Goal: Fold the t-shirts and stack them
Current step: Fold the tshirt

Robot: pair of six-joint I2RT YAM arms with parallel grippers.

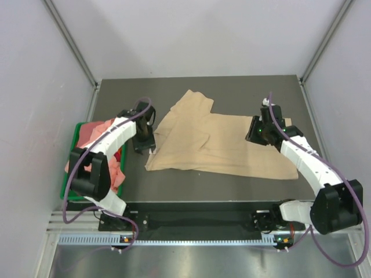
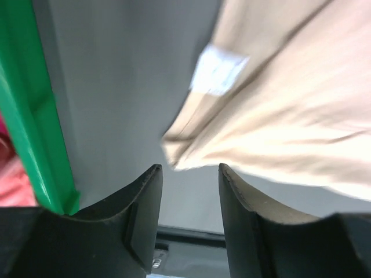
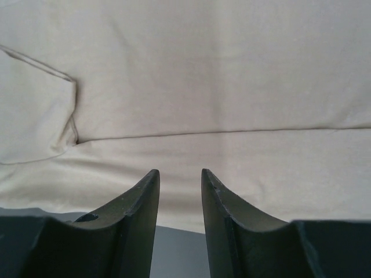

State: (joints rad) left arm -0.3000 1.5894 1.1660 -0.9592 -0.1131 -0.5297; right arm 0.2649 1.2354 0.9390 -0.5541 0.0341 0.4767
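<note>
A tan t-shirt lies spread and partly folded on the dark table. Its white neck label shows in the left wrist view. My left gripper is open and empty just off the shirt's left corner. My right gripper is open and empty above the shirt's right part. Salmon-pink t-shirts lie heaped in the green bin at the left.
The green plastic bin stands at the table's left edge; its rim shows in the left wrist view. Grey walls close in the back and sides. The table's front edge runs before the arm bases.
</note>
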